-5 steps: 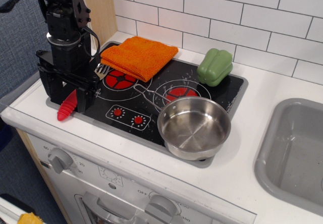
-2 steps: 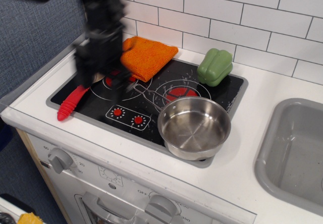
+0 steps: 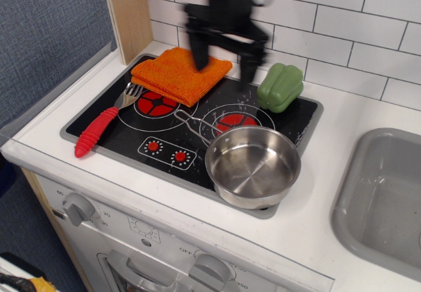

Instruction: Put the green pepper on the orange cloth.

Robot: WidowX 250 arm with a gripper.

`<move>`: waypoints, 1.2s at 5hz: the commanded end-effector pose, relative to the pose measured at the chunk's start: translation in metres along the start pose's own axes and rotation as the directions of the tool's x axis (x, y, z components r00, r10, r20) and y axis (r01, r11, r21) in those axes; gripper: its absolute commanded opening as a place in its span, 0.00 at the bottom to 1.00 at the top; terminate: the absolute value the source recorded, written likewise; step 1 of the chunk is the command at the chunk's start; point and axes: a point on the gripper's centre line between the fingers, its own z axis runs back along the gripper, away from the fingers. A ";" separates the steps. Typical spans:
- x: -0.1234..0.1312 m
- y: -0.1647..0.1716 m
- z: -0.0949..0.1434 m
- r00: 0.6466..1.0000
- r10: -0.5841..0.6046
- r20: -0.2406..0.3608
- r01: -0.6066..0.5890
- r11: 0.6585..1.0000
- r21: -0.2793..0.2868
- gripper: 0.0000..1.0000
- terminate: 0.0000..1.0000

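Toy stovetop (image 3: 293,131) with one gripper (image 3: 223,62), blurred, fingers spread wide and holding nothing, at 12 o'clock. One green pepper (image 3: 281,87) sits at 2 o'clock, one orange cloth (image 3: 179,73) at 11 o'clock. One steel pot (image 3: 252,166) occupies 5 o'clock; one red-handled fork (image 3: 99,125) lies at 9 o'clock.

Place: toy kitchen, play set w/ robot rig
Wall: white tiles (image 3: 342,29) at back, wood post (image 3: 128,12) at left
Hob: black top (image 3: 105,118) w/ printed red rings (image 3: 235,122)
Front: grey knobs (image 3: 79,208), oven dial marks
Sink: grey basin (image 3: 388,206) at right
Cookware: steel pot (image 3: 253,166), red-handled fork (image 3: 102,126)
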 end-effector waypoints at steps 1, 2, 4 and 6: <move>0.041 -0.015 -0.029 0.998 0.056 -0.021 -0.057 0.997 -0.061 1.00 0.00; 0.048 -0.013 -0.034 0.998 0.058 -0.026 -0.059 0.997 -0.045 1.00 0.00; 0.056 -0.006 -0.040 0.998 0.030 -0.055 -0.031 1.000 -0.006 1.00 0.00; 0.060 0.008 -0.027 0.998 -0.034 -0.043 0.035 0.999 0.026 1.00 0.00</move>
